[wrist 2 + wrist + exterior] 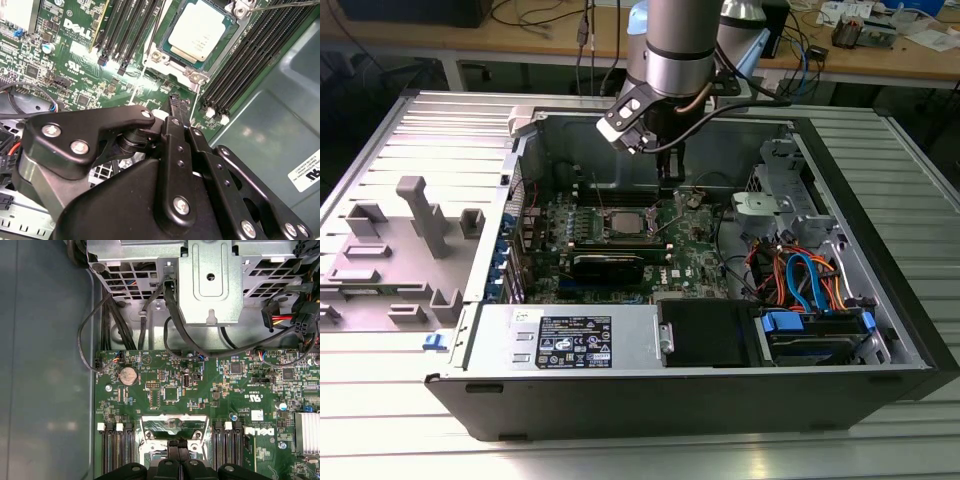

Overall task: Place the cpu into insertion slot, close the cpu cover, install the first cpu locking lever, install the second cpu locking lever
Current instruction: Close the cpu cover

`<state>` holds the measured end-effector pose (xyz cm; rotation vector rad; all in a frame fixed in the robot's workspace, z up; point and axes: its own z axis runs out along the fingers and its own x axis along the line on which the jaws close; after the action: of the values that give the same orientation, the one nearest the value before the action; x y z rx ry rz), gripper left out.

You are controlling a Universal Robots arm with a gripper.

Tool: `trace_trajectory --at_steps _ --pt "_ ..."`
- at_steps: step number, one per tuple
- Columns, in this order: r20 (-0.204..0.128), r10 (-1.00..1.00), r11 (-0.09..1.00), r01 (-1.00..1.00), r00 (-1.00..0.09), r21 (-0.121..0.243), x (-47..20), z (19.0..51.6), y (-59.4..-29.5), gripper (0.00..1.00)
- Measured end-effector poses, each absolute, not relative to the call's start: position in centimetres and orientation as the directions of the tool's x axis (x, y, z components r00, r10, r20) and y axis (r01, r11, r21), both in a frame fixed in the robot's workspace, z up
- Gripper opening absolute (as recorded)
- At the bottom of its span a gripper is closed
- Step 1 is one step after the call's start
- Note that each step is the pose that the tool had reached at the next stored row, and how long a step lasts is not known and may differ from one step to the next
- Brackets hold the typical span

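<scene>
**Exterior view.** An open computer case (720, 400) lies on a slatted table (400, 420). The arm (670, 50) reaches down into it. The gripper (666, 188) hangs over the green circuit board (695, 245), just beside the cpu (622, 222), toward the exterior view's right. A grey fixture (425, 215) stands on the table, well apart, at the exterior view's left.

**Second wrist view.** The cpu sits in the insertion slot (176, 61) with its silver-grey top upward, between banks of long black memory slots (250, 60). The cpu cover (191, 76) appears to be open, up off the chip. The gripper's black fingers (175, 107) are drawn together with nothing between them, and their tip is near the frame's corner.

**First wrist view.** The fingers meet with no gap, next to the silver frame. Beyond it on the board lies a coin battery (128, 375). Past the board's edge, black cables (170, 300) run to a metal drive cage (210, 285).
</scene>
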<state>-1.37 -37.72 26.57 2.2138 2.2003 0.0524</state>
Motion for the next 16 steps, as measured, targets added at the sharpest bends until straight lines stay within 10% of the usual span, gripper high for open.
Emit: trace_trajectory --at_steps 16 --pt "0.01 1.0 -0.006 0.999 0.006 0.038 -0.81 26.57 -37.72 0.11"
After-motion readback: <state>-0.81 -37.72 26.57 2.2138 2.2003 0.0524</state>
